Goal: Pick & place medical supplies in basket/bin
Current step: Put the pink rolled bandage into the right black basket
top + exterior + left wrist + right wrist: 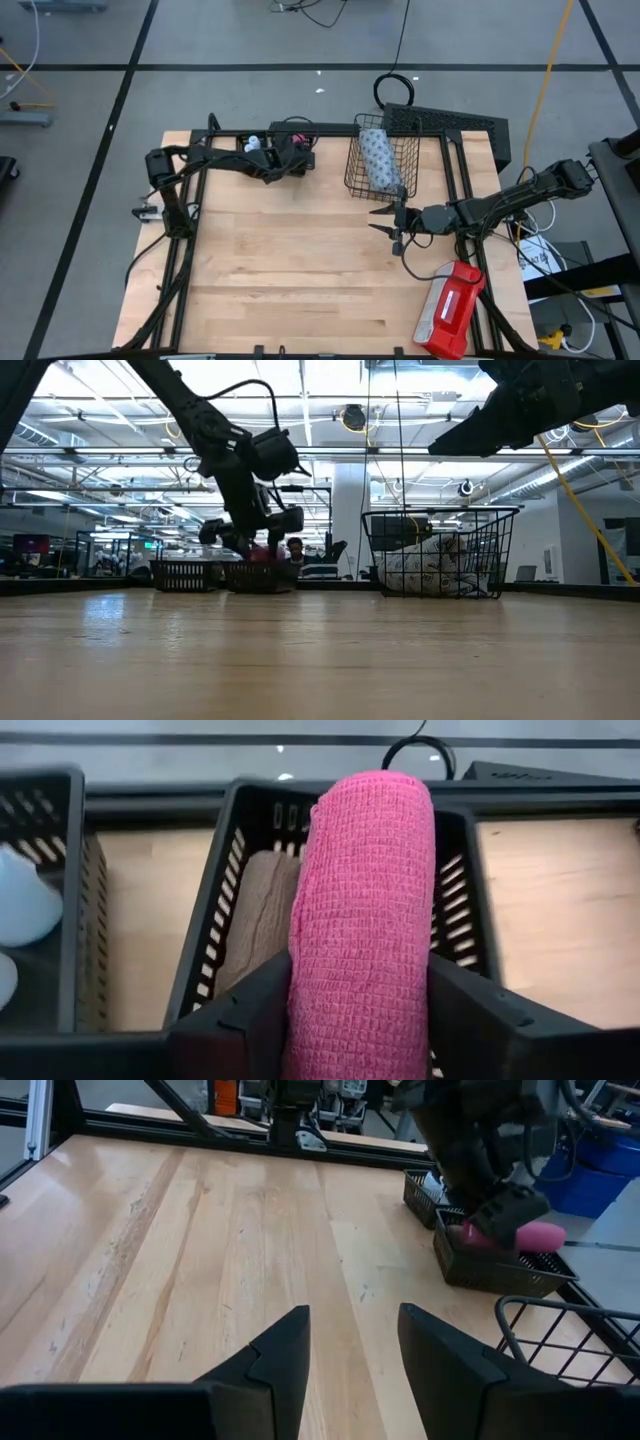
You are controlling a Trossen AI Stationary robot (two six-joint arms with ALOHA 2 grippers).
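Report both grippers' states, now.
Left gripper: shut on the pink roll, over a small black tray.
Right gripper: open, empty.

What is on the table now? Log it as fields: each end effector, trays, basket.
left end effector: shut on pink roll, over a tray
that tray: holds a brown roll
other tray: pale round items inside
right end effector: open, empty, above bare table
basket: holds dotted pack
red case: at table's edge
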